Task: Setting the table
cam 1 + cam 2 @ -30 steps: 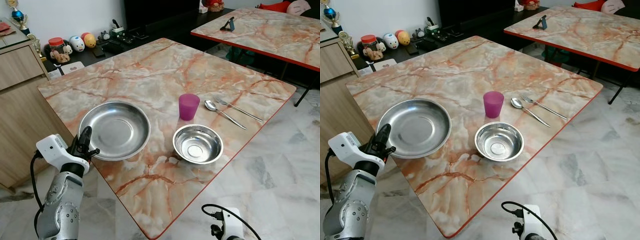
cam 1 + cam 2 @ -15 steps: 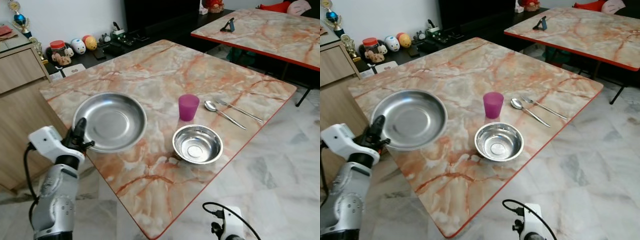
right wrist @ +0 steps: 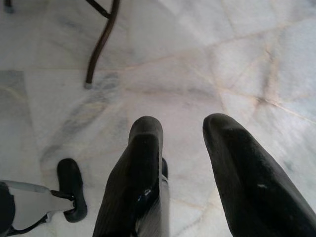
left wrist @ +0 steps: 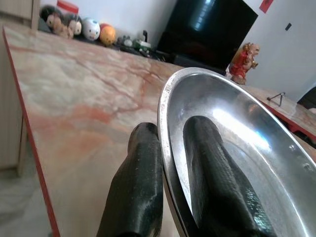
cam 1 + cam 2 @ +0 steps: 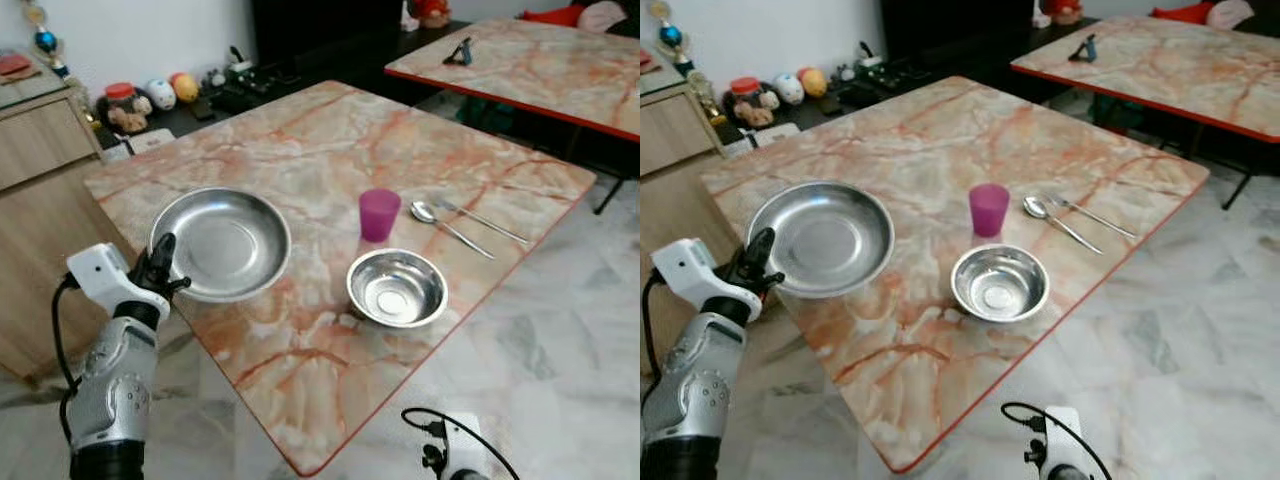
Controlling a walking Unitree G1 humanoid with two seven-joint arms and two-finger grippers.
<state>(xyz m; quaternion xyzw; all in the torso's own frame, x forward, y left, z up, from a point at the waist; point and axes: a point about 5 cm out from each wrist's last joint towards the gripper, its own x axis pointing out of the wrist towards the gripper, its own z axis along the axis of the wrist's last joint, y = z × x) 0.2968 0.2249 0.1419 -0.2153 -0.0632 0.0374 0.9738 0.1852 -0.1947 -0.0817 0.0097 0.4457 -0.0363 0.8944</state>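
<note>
My left gripper [image 5: 160, 268] is shut on the near-left rim of a wide steel plate [image 5: 222, 242] at the left edge of the marble table [image 5: 300, 150]. In the left wrist view one black finger [image 4: 140, 182] lies under the plate [image 4: 237, 148] and the other inside it. A steel bowl [image 5: 396, 288] stands near the front edge, with a purple cup [image 5: 379, 214] just behind it. To their right lie a spoon [image 5: 450, 228] and a fork [image 5: 482, 220]. My right gripper [image 3: 182, 148] hangs open over the floor.
A second marble table [image 5: 530, 60] stands at the back right with a small stand [image 5: 460, 50] on it. A wooden cabinet [image 5: 40, 150] is on the left, close to my left arm. Toys line a low shelf [image 5: 150, 95] behind. A table leg [image 3: 101, 42] crosses the tiled floor.
My left gripper has drawn the steel plate a little to the left and away from the bowl, and holds it up over the table. The other tableware has not moved.
</note>
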